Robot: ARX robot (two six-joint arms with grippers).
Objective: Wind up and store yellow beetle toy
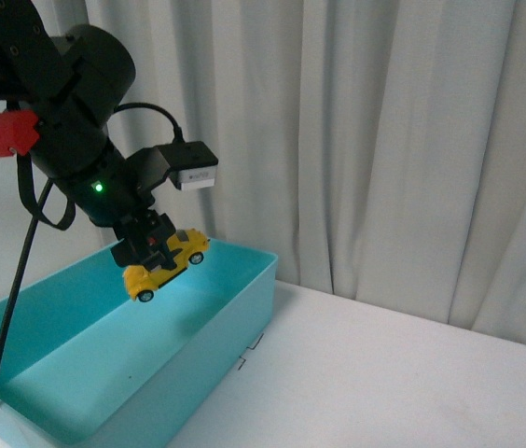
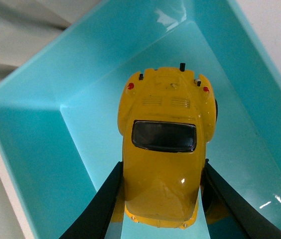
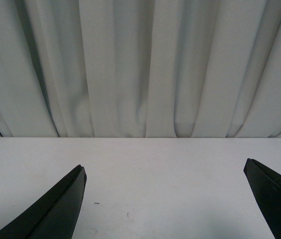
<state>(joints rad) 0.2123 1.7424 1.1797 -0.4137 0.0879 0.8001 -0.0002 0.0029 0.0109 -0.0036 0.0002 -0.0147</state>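
Note:
The yellow beetle toy (image 1: 166, 263) hangs tilted in the air above the turquoise bin (image 1: 244, 299), clamped by my left gripper (image 1: 148, 245). In the left wrist view the yellow beetle toy (image 2: 165, 149) shows its roof and dark rear window, with my left gripper (image 2: 161, 191) shut on its sides and the bin's floor (image 2: 95, 124) beneath it. My right gripper (image 3: 164, 172) is open over the bare white table (image 3: 160, 164), nothing between its fingers. The right arm does not show in the front view.
The bin (image 2: 26, 144) is a deep rectangular tub with nothing else visible inside. It stands at the left of a white table (image 1: 384, 373). Pale curtains (image 1: 384, 140) hang close behind the table, also filling the background (image 3: 140, 64) of the right wrist view.

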